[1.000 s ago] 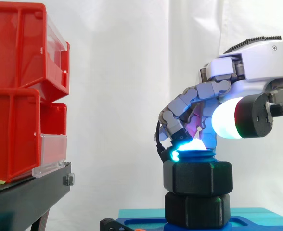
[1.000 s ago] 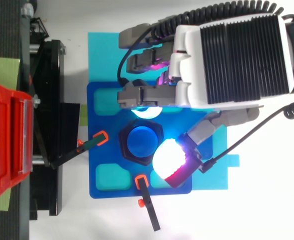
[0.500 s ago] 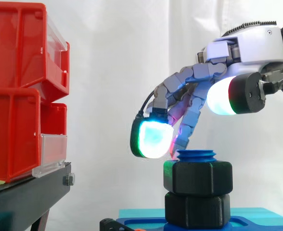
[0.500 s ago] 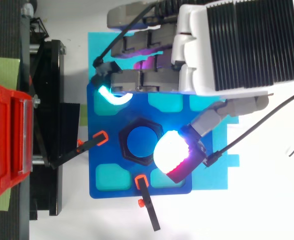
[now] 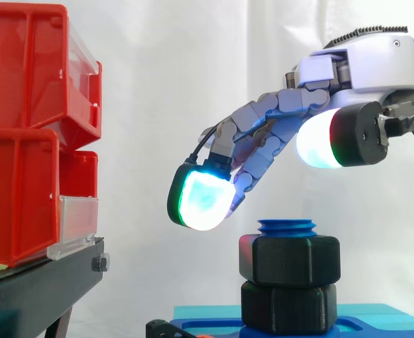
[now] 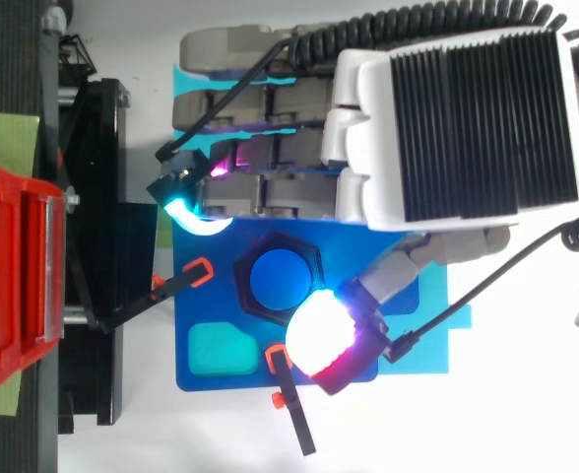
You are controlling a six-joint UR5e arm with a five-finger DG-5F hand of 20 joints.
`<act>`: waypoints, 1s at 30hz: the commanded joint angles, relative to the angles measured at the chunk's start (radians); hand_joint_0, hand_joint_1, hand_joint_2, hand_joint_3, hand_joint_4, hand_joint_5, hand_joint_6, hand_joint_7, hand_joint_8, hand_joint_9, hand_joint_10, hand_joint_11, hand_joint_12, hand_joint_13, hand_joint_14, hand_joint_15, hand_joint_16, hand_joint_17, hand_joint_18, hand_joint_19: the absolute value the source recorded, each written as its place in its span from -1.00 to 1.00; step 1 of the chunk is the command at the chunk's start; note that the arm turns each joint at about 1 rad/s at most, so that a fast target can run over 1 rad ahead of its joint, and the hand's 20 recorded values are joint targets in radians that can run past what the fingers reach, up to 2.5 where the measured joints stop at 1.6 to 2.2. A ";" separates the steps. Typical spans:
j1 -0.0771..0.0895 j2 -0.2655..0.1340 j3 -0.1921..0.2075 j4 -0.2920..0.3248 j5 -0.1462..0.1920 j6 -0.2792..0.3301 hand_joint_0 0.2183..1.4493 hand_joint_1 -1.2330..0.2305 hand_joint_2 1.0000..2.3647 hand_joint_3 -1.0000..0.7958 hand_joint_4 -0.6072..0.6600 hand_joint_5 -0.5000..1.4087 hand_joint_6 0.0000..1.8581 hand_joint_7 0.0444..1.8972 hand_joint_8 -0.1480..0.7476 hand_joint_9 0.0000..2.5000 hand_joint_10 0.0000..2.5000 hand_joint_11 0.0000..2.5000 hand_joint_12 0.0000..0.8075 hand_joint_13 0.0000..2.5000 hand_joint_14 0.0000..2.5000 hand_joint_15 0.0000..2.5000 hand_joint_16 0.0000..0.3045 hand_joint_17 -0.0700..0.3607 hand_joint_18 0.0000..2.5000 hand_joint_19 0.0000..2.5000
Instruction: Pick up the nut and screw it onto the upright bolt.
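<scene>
A black hex nut (image 5: 289,259) sits threaded on the blue upright bolt (image 5: 287,227), above a second black hex piece (image 5: 289,307) at the bolt's foot. From above, the nut (image 6: 248,288) rings the blue bolt top (image 6: 278,281). My hand (image 5: 277,134) hovers above and to the right of the bolt, fingers stretched out and apart from the nut. One glowing fingertip (image 5: 198,201) hangs left of the bolt, the thumb pad (image 6: 319,335) beside the nut. The hand (image 6: 437,118) holds nothing.
A blue base plate (image 6: 193,296) carries the bolt, held by orange-tipped black clamps (image 6: 183,281). Red bins (image 5: 31,127) stand on a black stand (image 5: 38,289) at the left. White curtain lies behind.
My hand has let go of the nut, lifted off the bolt and opened its fingers, which now stretch out toward the left. The nut stays on the bolt.
</scene>
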 commanded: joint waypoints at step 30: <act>0.045 0.000 -0.006 -0.040 0.034 0.026 -0.58 0.54 -1.00 -0.44 0.20 -0.48 -0.46 0.03 -0.17 -0.40 -1.00 -1.00 -0.26 -0.68 -1.00 -1.00 -0.78 -0.32 -1.00 -1.00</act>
